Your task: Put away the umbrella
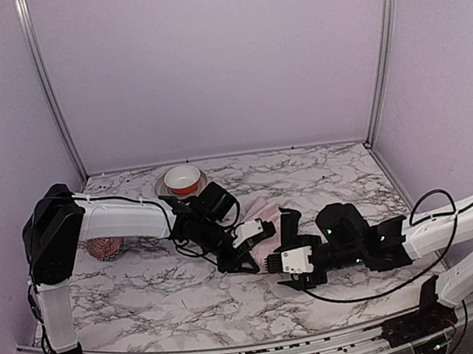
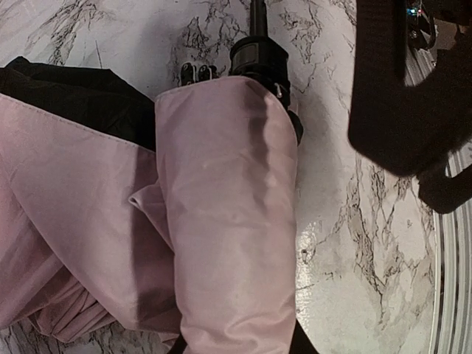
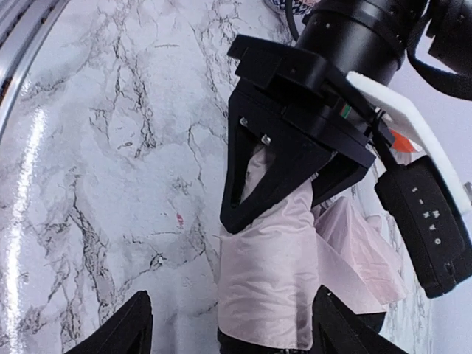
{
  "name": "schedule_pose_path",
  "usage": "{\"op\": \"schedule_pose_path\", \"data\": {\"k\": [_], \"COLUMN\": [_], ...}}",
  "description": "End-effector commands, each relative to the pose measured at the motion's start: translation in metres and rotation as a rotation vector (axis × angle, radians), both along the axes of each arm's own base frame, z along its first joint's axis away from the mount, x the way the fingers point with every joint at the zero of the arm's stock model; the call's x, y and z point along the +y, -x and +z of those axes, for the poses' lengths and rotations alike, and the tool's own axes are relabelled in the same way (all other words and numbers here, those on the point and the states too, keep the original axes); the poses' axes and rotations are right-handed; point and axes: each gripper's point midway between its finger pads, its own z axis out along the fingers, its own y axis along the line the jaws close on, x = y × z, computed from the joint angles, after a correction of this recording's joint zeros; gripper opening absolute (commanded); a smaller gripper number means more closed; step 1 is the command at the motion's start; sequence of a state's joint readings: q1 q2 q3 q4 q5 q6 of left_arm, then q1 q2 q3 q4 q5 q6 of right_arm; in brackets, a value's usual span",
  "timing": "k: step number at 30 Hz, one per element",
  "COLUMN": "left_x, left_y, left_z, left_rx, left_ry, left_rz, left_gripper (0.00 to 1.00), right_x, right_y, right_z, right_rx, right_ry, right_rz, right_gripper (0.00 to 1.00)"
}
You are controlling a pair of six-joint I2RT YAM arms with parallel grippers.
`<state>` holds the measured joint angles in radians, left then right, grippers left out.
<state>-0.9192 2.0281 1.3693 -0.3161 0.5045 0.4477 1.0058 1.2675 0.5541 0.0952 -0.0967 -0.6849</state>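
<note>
Crumpled pale pink umbrella (image 2: 228, 221), black lining

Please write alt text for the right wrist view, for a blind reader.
The left claw pinches the pale pink umbrella, which lies on a marble table. The right claw stands open, one finger on each side of the fabric.

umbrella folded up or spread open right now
Folded, not spread: the umbrella lies collapsed on the marble table, pink fabric bunched loosely, with the left gripper closed around it.
</note>
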Motion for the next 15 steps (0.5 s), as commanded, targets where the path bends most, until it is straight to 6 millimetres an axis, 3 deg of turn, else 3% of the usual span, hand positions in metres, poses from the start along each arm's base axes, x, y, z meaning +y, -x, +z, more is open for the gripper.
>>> {"op": "schedule_pose_path", "data": {"k": [1,3,9,13,15], "left_x": [0.076,0.075,0.076,0.073,0.071], "left_y": [0.078,0.079,0.081,0.085,0.085], "left_z": [-0.066,-0.064,-0.064,-0.059,-0.055], "left_rx": [0.390,0.394,0.417,0.446,0.461], "left_ry": [-0.392,-0.393,-0.397,-0.375,-0.352], "left_rz": [0.017,0.014,0.003,-0.016,-0.022], "left_gripper": [0.01,0.01,0.01,0.01,0.01], "right_x": [0.009,0.008,0.002,0.006,0.006], "right_y": [-0.034,-0.040,-0.051,-0.048,-0.048], "right_z": [0.007,-0.006,-0.036,-0.040,-0.043], "right_rx": [-0.212,-0.221,-0.208,-0.182,-0.172], "right_ry": [0.081,0.142,0.271,0.272,0.271], "right_rz": [-0.081,-0.096,-0.142,-0.127,-0.127], "right_gripper": [0.74,0.78,0.77,0.69,0.58]}}
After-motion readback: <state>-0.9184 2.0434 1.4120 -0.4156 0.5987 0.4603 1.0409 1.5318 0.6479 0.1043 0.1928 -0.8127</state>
